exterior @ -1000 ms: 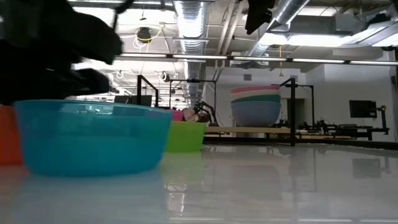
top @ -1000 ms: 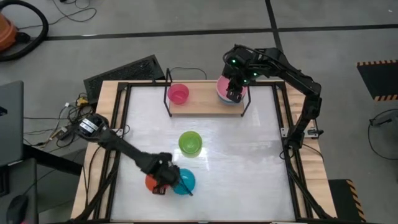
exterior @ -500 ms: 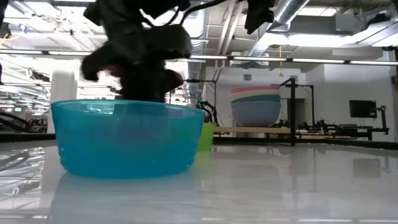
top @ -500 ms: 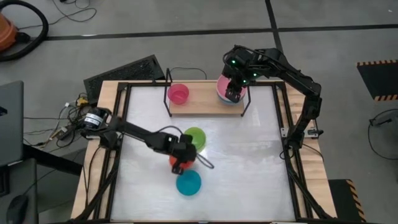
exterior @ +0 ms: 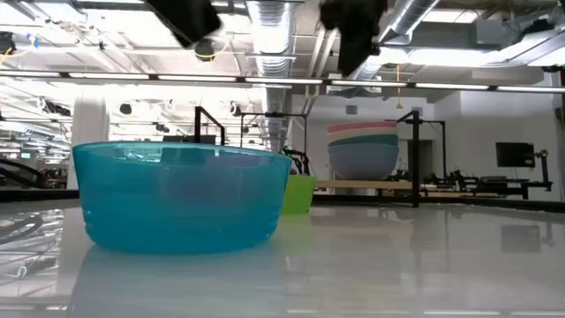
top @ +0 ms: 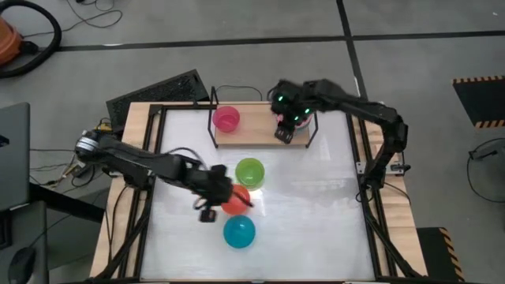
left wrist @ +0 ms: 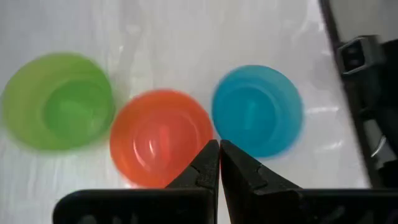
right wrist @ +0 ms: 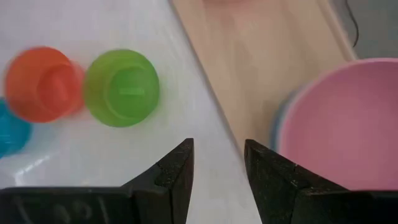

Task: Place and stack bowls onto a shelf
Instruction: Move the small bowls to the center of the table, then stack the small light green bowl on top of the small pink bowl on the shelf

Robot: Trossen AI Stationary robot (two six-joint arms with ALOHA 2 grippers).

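White tabletop (top: pixel 316 205) before me: my left claw (left wrist: pixel 219 163), fingers pressed together and holding nothing, hangs over the orange bowl (top: pixel 235 199), between green bowl (top: pixel 249 171) and cyan bowl (top: pixel 239 232). My right claw (right wrist: pixel 219 163), fingers apart, hovers at the shelf's (top: pixel 256 134) right end beside the stacked pink bowl (right wrist: pixel 329 124).

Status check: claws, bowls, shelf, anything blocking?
Left claw shut, empty, over the orange bowl. Right claw open, beside the pink-topped stack on the shelf. Green bowl and cyan bowl loose on the table. Nothing blocking.
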